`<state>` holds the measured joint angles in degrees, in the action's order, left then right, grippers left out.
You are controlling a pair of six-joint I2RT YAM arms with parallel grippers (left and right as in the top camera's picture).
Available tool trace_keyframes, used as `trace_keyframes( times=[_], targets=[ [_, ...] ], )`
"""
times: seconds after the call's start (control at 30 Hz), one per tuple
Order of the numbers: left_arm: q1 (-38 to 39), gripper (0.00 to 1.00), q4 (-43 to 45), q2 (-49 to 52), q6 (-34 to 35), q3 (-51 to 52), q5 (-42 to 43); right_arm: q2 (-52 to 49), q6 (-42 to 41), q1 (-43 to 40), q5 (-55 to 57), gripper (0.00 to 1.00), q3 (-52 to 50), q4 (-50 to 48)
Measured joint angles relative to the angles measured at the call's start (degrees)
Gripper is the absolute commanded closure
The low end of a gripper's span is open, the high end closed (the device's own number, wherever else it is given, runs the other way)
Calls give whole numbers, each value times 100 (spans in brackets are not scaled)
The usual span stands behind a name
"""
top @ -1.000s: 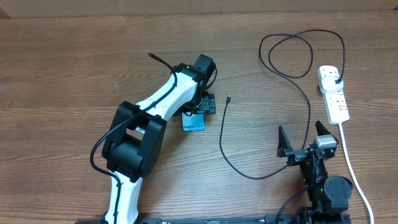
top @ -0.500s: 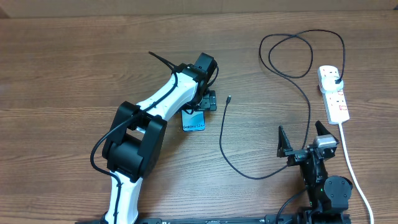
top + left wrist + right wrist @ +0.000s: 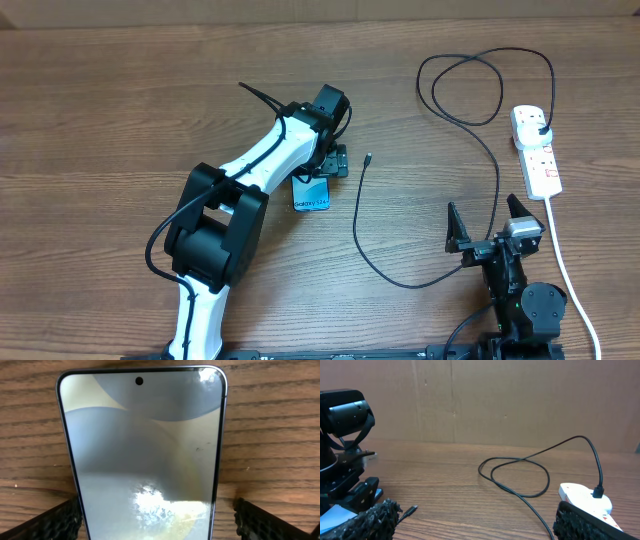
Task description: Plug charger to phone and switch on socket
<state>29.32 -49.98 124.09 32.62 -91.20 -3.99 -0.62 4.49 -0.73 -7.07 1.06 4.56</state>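
Observation:
The phone [image 3: 312, 196] lies on the wood table with its blue screen lit; in the left wrist view [image 3: 142, 450] it fills the middle of the frame. My left gripper [image 3: 325, 165] is low over its far end, open, with one finger on each side [image 3: 157, 520], and a gap shows on the right side. The charger, a thin black cable [image 3: 358, 225], has its small tip [image 3: 368, 158] free on the table right of the phone, and its black plug [image 3: 541, 128] sits in the white socket [image 3: 537, 152]. My right gripper [image 3: 492, 228] is open and empty near the front edge; its view shows the tip [image 3: 411, 510] and the socket [image 3: 585, 500].
The cable makes a loop [image 3: 465, 90] at the back right of the table. The socket's thick white cord [image 3: 572, 280] runs toward the front right corner, past my right arm. A brown cardboard wall [image 3: 520, 400] stands behind the table.

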Motion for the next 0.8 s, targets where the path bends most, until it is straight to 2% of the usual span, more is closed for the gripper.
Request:
trace_keyframes(
  times=[0.07, 0.8],
  targets=[
    [17, 0, -107, 0, 0, 0, -74, 0, 0, 2, 2, 0, 0, -4],
    [-85, 0, -216, 7, 31, 57, 87, 0, 0, 2, 0, 0, 0, 0]
  ],
)
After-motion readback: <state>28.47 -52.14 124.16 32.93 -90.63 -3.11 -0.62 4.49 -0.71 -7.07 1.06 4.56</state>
